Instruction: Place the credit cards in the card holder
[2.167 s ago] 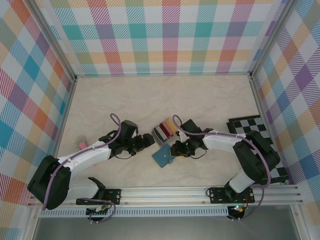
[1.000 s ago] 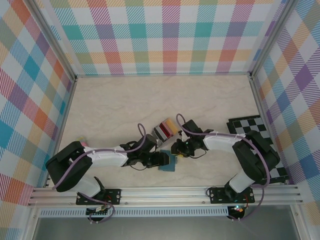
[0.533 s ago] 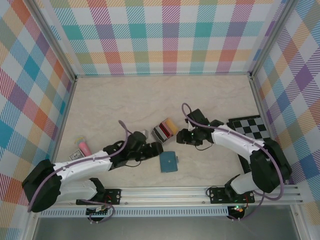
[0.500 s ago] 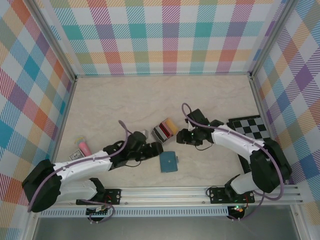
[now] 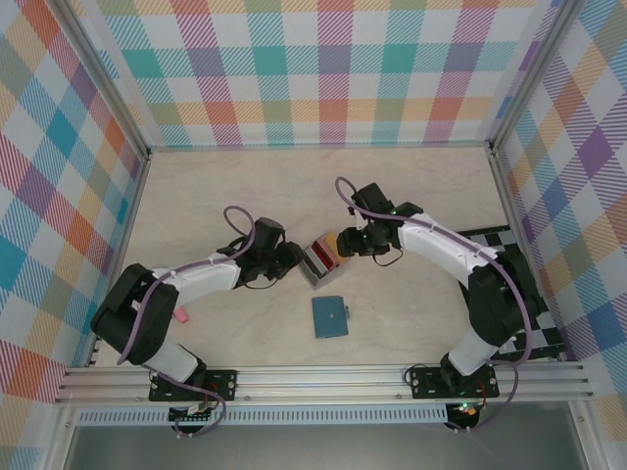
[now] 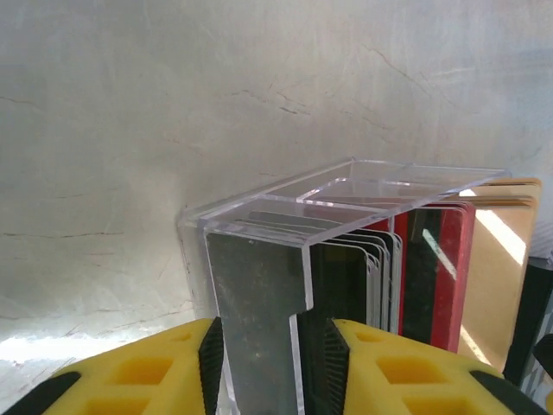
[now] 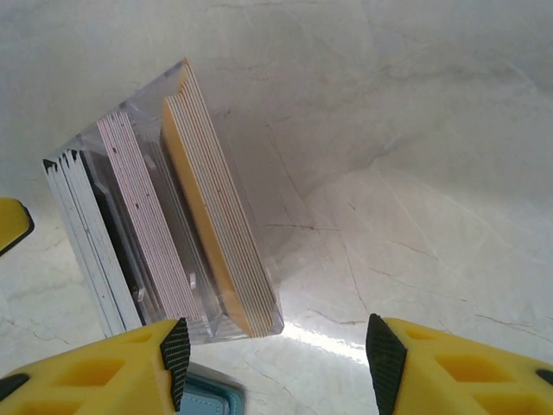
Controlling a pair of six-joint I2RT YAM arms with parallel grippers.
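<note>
The credit cards [image 5: 323, 255] stand upright in a clear rack [image 6: 346, 186], silver-grey [image 6: 259, 320] and black at one end, red [image 6: 454, 268] in the middle, gold-yellow [image 7: 216, 242] at the other end. My left gripper [image 5: 292, 262] reaches in from the left. In its wrist view the left gripper [image 6: 272, 363] has its pads open around the rack's grey end, with wall and end cards between them. My right gripper [image 7: 281, 354] is open, its jaws wide over the gold end. The teal card holder [image 5: 330, 316] lies closed nearer the arms, untouched.
A black-and-white chequered board [image 5: 505, 250] lies at the right wall under the right arm. A small pink object [image 5: 180, 315] sits by the left arm's elbow. Bare table [image 5: 294, 186] stretches behind the rack.
The left gripper has moved farther out to the rack and narrowed around its grey end. The right gripper has moved up and farther out to the rack's gold end and stayed wide.
</note>
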